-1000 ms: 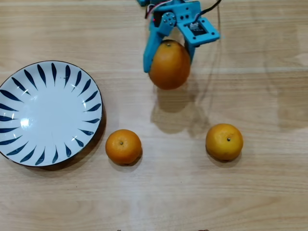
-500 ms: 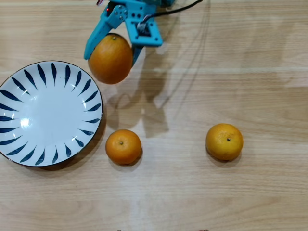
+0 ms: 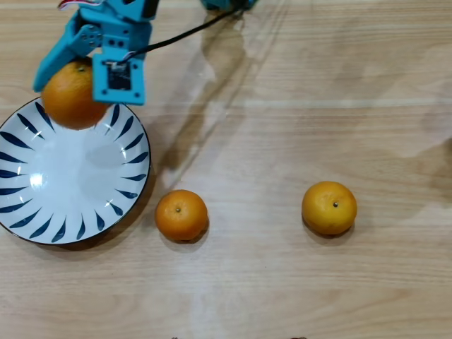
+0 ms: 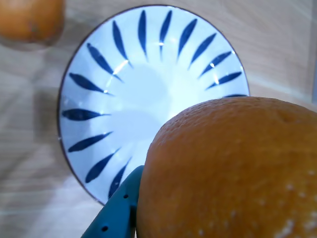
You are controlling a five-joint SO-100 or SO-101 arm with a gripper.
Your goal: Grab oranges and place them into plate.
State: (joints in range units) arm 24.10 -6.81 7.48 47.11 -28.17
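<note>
A big orange (image 3: 69, 99) hangs over the top edge of the plate (image 3: 42, 212), held tight between the two blue fingers of the gripper (image 3: 79, 88). The plate's white middle is bare. In the overhead view a second orange (image 3: 181, 215) sits just right of the plate's rim. A third orange (image 3: 329, 207) lies well apart, with bare wooden table (image 3: 282, 106) all around.

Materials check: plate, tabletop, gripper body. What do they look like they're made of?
Plate: likely glazed ceramic; glossy white with bright glare spots and painted blue strokes.
Tabletop: wood or wood-look laminate; pale grain lines, slight sheen. Can't tell which.
Gripper: probably moulded or printed plastic; uniform matte blue, blocky shapes, shut on an orange.
</note>
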